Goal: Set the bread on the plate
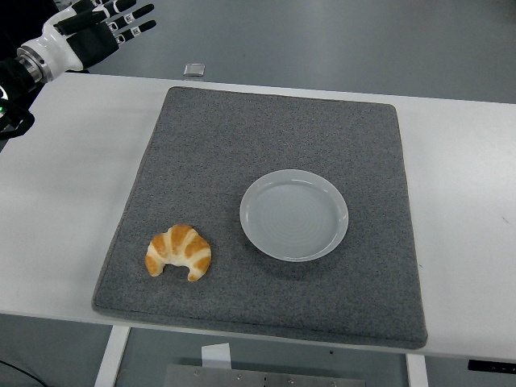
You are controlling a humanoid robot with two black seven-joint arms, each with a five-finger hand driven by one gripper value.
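Bread [178,251] on mat, near-left corner, apart from plate. Table [64,201] white, under everything. Mat [266,145] grey, square, covering most of table. Plate [294,214] white, round, bare, right of mat's centre. Left hand [101,28] raised beyond table's far-left corner, fingers spread, holding nothing. Small pale square [193,69] on floor past far edge.

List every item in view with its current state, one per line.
croissant: lying on the grey mat, near-left of the plate, not held
plate: upright on the mat, empty
grey mat: flat on the white table
left hand: raised at the far-left corner, fingers extended, holding nothing
small square object: on the floor beyond the table; what it is cannot be told
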